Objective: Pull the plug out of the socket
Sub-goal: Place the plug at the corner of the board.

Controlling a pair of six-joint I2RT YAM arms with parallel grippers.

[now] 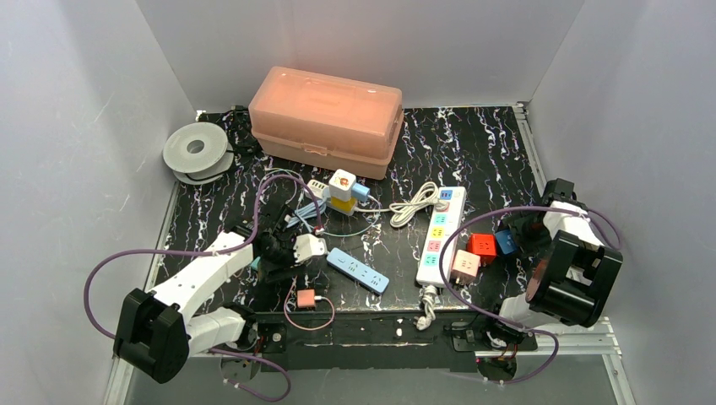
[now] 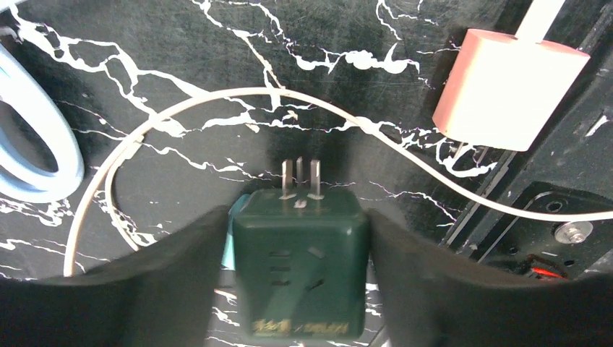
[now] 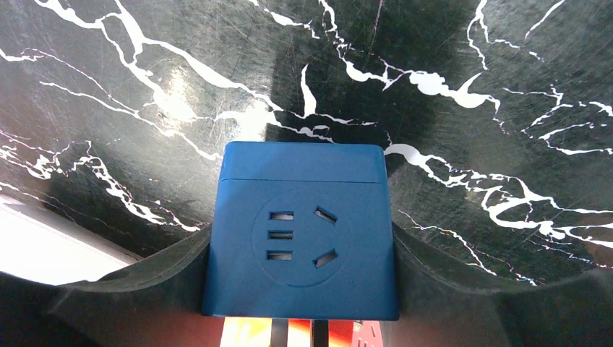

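From where I stand, half of this looks finished. The left gripper (image 2: 296, 230) is clamped on a dark green plug cube (image 2: 300, 278), one finger on each side. The cube's metal prongs (image 2: 301, 176) point away into open air above the marbled mat (image 2: 181, 58), with no socket touching them. I'd call that plug out. A pink adapter (image 2: 506, 90) lies apart from it to the far right of the left wrist view, and a white cable (image 2: 217, 97) loops across the mat between them.

The right side is less settled. The right gripper (image 3: 300, 293) squeezes a blue plug cube (image 3: 303, 188), whose socket face looks up at the wrist camera. At the cube's bottom edge in that view, two dark prongs (image 3: 278, 334) run towards something red (image 3: 361, 334). From above, the blue cube sits just right of a red cube (image 1: 483, 245), close enough that I cannot tell whether they touch. Both lie right of the white power strip (image 1: 442, 232).

I also cannot tell whether those prongs are seated in the red cube or already free. If they are seated, what remains is to draw the blue cube away to the right. Nothing holds the red cube down, so it may drag along.
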